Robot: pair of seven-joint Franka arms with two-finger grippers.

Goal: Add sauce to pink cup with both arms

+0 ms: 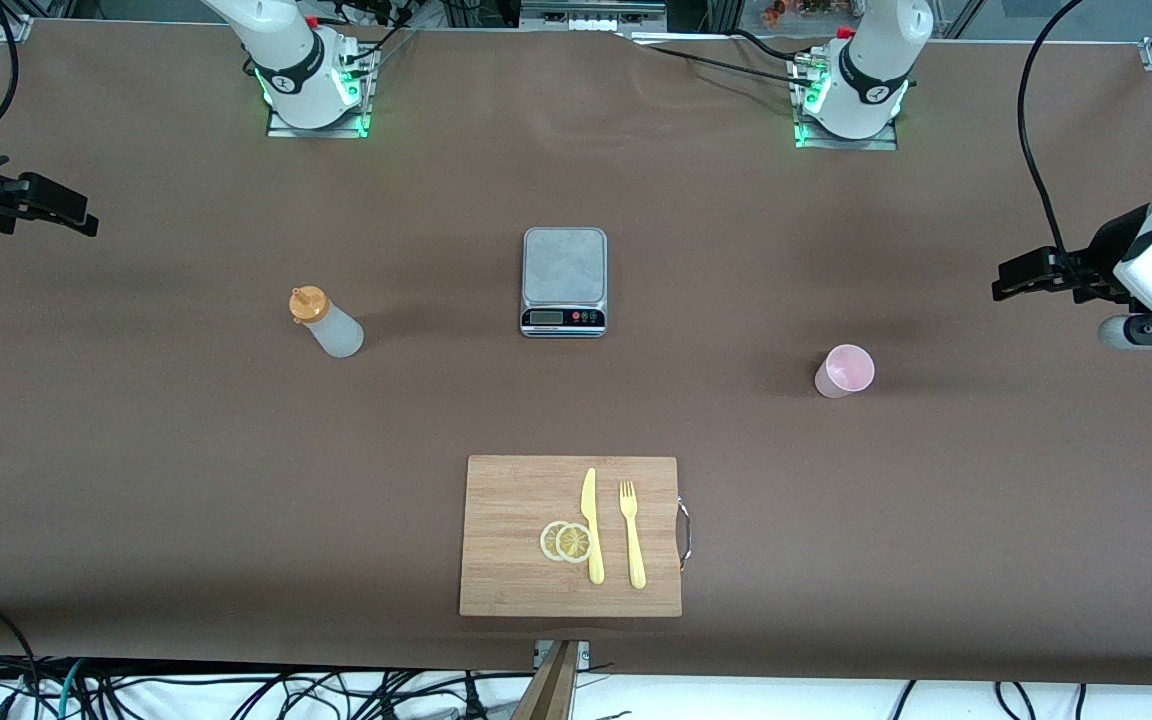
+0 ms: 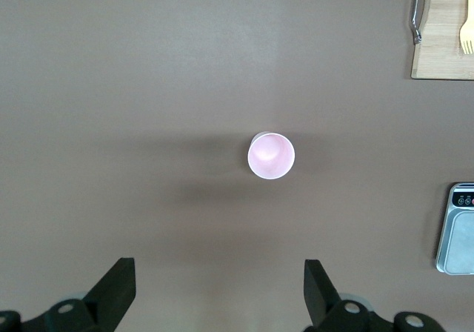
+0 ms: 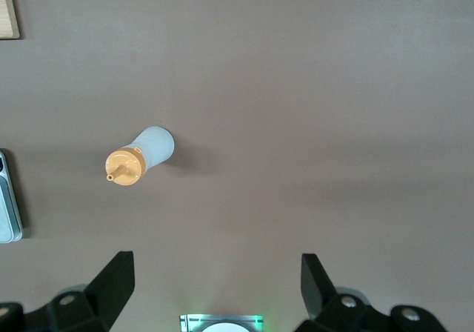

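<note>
The sauce [image 1: 326, 322] is a whitish squeeze bottle with an orange cap, standing upright on the brown table toward the right arm's end; it also shows in the right wrist view [image 3: 141, 156]. The pink cup [image 1: 844, 371] stands upright and empty toward the left arm's end, seen from above as the cup [image 2: 271, 155]. My left gripper [image 1: 1011, 280] hangs open over the table's edge at its own end, well apart from the cup, with nothing between its fingers [image 2: 118, 284]. My right gripper [image 1: 76, 215] hangs open over its end of the table, away from the bottle, and holds nothing.
A kitchen scale [image 1: 564, 280] sits mid-table between bottle and cup. Nearer the front camera lies a wooden cutting board [image 1: 511, 500] with two lemon slices [image 1: 566, 541], a yellow knife [image 1: 591, 525] and a yellow fork [image 1: 632, 535]. Cables trail along the table's edges.
</note>
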